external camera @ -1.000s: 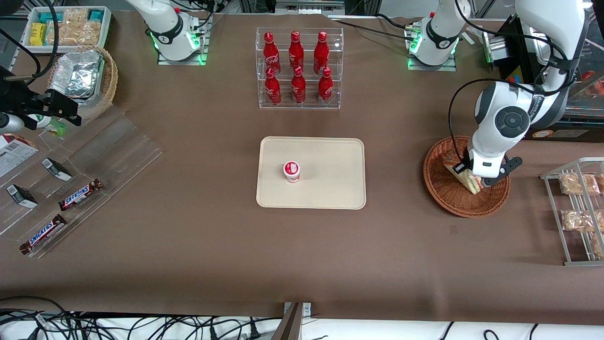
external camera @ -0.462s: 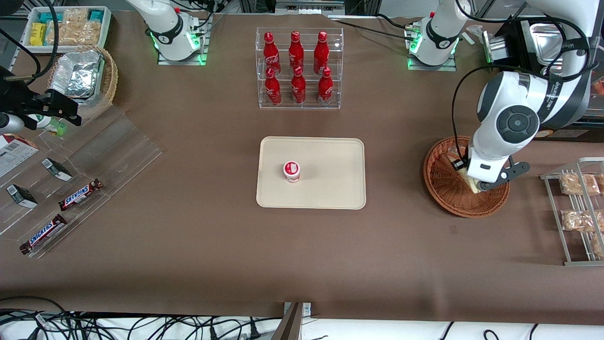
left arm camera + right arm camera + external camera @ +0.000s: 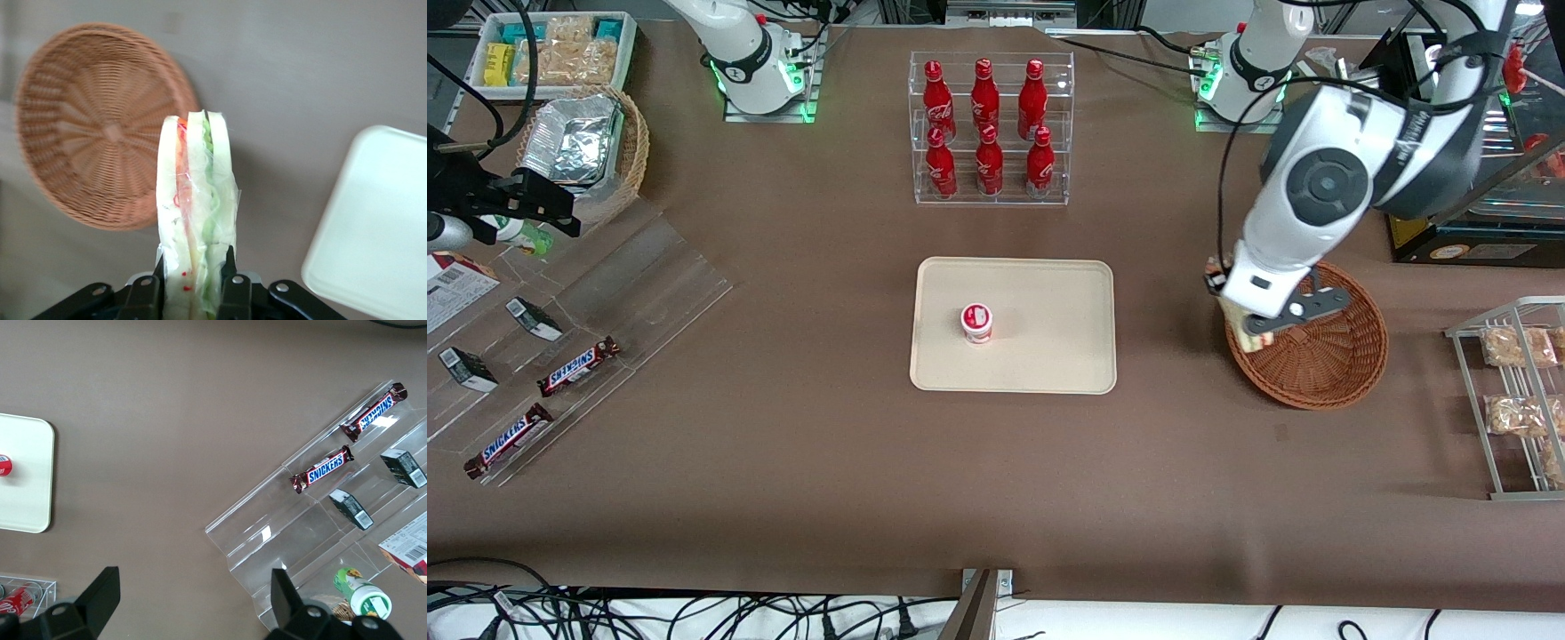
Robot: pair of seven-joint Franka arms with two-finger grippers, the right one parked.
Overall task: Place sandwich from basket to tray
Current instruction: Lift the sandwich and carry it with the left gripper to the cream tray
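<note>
Sandwich (image 3: 1243, 322) mostly hidden under the pincer (image 3: 1256, 327) (front view); tray (image 3: 373, 233) cut off.

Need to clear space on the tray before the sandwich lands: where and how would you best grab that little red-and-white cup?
Take the cup around its round body just under the lid, coming straight down from above. It stands upright and alone on the tray, with free room on every side for fingers. The gripper is shut on the sandwich above the basket edge.
</note>
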